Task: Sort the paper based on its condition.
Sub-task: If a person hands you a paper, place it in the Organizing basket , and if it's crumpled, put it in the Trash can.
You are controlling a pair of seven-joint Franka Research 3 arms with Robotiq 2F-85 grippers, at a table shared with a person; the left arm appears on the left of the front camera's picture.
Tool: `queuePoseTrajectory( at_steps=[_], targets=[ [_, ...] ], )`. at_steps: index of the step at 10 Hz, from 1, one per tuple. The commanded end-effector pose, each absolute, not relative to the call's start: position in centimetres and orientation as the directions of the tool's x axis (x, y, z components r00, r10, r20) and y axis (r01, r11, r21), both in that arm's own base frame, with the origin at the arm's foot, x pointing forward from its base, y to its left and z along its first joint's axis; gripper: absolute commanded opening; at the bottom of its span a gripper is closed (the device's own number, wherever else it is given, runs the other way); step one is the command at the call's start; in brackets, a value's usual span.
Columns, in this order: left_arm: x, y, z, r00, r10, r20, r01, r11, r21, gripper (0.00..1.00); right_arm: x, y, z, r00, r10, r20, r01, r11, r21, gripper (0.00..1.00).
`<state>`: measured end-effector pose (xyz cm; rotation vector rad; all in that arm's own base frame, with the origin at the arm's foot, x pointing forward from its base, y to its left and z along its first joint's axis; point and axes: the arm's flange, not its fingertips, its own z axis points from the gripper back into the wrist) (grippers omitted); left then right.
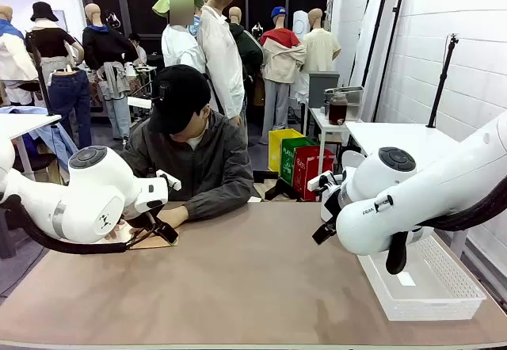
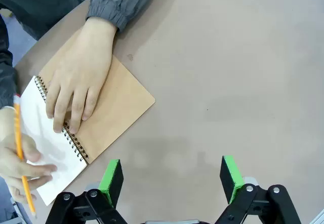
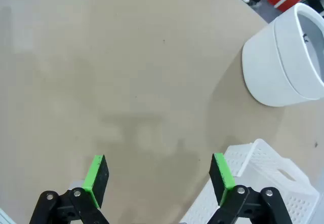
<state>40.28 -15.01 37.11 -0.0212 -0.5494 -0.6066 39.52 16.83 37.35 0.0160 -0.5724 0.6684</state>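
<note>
Paper (image 2: 53, 165): white sheet at the far-left part of the bench, against the spiral binding, under the person's pencil hand (image 2: 17, 168).
Notebook (image 2: 119, 107): brown cover lying flat, with the person's other hand (image 2: 76, 84) resting on it.
Left gripper (image 2: 171, 171): above bare bench just beside the notebook; fingers spread wide, holding nothing.
Bench (image 3: 126, 57): tan surface.
Right gripper (image 3: 158, 171): above the bench; fingers wide apart, empty.
Basket (image 3: 255, 155): white, perforated, at the bench's right end, near the right gripper.
</note>
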Motion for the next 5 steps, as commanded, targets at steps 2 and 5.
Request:
queuePoseTrajectory(
  at_steps=[2, 5],
  targets=[
    [40.28, -15.01, 37.12, 0.683, -0.536, 0.496, 0.547, 0.826, 0.139, 1.00, 39.52, 16.83, 37.35, 0.637, 0.581, 0.506, -0.590, 0.791, -0.165, 1.00],
    [40.28, -15.01, 37.12, 0.683, -0.536, 0.496, 0.547, 0.826, 0.139, 1.00, 39.52, 16.83, 37.35, 0.637, 0.581, 0.506, -0.590, 0.791, -0.165, 1.00]
  ],
)
